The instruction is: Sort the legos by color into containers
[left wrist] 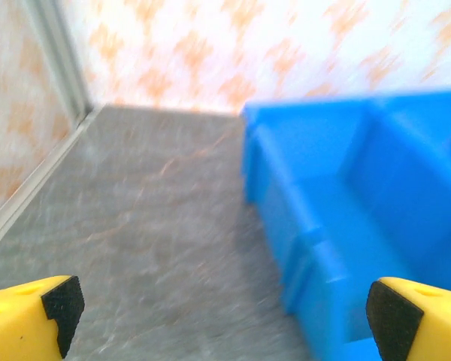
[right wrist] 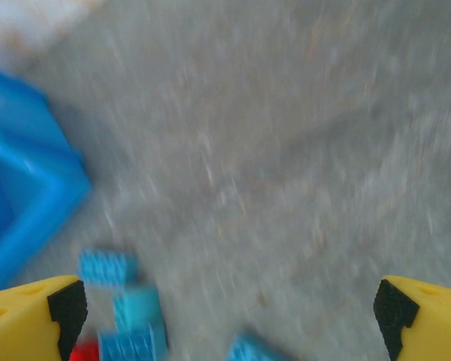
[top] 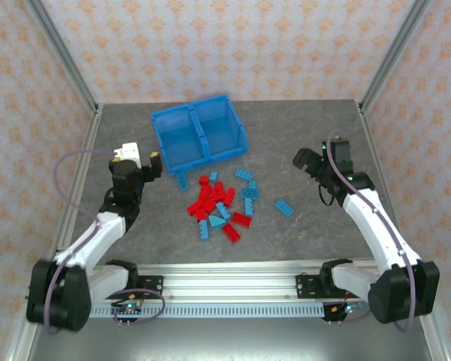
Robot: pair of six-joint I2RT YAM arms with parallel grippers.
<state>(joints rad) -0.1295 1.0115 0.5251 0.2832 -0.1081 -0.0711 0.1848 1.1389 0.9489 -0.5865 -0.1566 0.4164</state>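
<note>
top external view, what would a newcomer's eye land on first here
The bright blue bin at the far middle of the table stands out first, and it looks empty. Just nearer lies a scattered pile of red and light blue legos, none sorted yet. The left end effector sits beside the bin's left wall and the right end effector hangs right of the pile, both open.

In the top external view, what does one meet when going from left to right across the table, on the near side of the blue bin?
left gripper → pile of legos → lone light blue lego → right gripper
</note>
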